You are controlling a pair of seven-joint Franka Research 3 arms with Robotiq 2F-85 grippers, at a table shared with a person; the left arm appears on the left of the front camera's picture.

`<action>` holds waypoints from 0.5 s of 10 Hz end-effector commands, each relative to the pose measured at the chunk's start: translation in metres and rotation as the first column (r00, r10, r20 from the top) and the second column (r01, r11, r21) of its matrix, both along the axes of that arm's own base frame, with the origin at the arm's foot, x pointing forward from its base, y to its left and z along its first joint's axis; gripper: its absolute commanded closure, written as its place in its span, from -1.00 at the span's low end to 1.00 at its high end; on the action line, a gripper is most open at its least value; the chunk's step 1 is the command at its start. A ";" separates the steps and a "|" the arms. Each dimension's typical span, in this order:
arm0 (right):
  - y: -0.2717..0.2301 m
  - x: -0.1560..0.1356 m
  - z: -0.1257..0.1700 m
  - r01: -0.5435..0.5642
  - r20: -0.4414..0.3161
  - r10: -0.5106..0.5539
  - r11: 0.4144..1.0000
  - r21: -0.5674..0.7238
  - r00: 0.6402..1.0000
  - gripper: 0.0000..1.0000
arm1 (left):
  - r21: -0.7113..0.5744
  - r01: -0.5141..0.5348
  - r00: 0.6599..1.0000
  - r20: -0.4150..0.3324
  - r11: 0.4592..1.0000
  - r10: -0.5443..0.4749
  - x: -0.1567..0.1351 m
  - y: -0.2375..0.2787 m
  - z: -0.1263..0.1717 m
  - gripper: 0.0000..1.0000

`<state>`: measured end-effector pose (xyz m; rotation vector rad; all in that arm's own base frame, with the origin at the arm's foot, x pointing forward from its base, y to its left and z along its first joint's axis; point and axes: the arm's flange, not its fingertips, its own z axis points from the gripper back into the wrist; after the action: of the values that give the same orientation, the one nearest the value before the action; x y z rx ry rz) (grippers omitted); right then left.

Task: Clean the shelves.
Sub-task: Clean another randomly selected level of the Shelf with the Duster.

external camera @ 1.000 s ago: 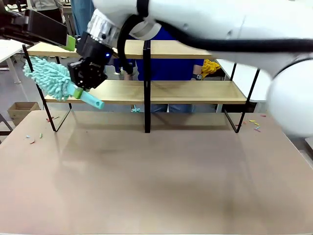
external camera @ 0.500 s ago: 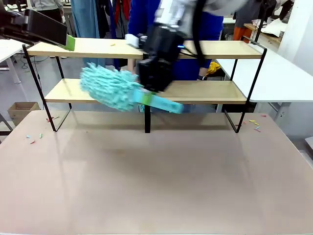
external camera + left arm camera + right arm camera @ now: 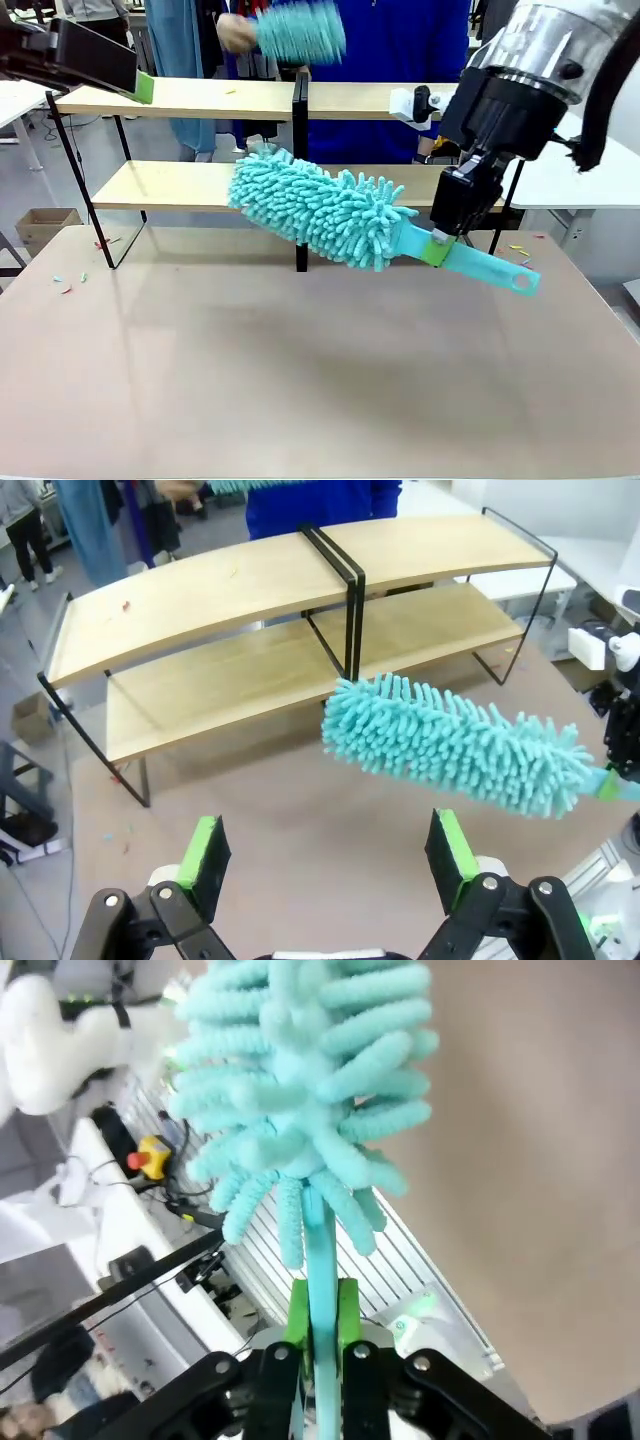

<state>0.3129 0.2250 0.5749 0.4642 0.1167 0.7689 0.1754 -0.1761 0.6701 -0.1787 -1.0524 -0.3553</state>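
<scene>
Front view: my right hand (image 3: 437,243) is clamped on the flat handle of a teal chenille duster (image 3: 325,210), just behind its head. The duster is tilted, head up-left, handle end down-right, held above the bench (image 3: 300,370) in front of the shelves (image 3: 200,98). The shelves stand at the far edge of the bench, two light-wood boards on a black frame with a central post. Behind them a person's hand (image 3: 232,32) holds a second teal duster (image 3: 298,30) above the top board. My left hand (image 3: 140,88) hangs in the air well in front of the shelves; cannot tell its state here.

Left wrist view: my left hand (image 3: 330,852) has its green pads (image 3: 205,852) wide apart, nothing between. Shelves ahead, duster in front of them.

Right wrist view: fingers pressed on the handle from both sides.
</scene>
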 end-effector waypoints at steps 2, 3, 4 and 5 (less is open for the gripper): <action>-0.006 0.004 0.000 -0.097 -0.070 0.098 0.995 0.012 0.993 0.75 | 0.010 0.003 1.000 0.002 1.000 -0.003 0.001 0.002 -0.001 -1.00; -0.039 -0.001 0.015 -0.147 -0.024 0.150 0.985 0.092 0.988 0.75 | 0.010 0.003 1.000 0.002 1.000 -0.003 0.001 0.002 -0.001 -1.00; -0.089 -0.024 0.035 -0.198 -0.033 0.204 0.972 0.131 0.979 0.75 | 0.010 0.003 1.000 0.002 1.000 -0.003 0.001 0.002 -0.001 -1.00; -0.136 -0.047 0.047 -0.225 -0.106 0.243 0.961 0.158 0.964 0.75 | 0.010 0.003 1.000 0.002 1.000 -0.003 0.001 0.002 -0.001 -1.00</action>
<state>0.2858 0.1395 0.6059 0.6046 0.1901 0.9371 0.1753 -0.1760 0.6703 -0.1789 -1.0528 -0.3554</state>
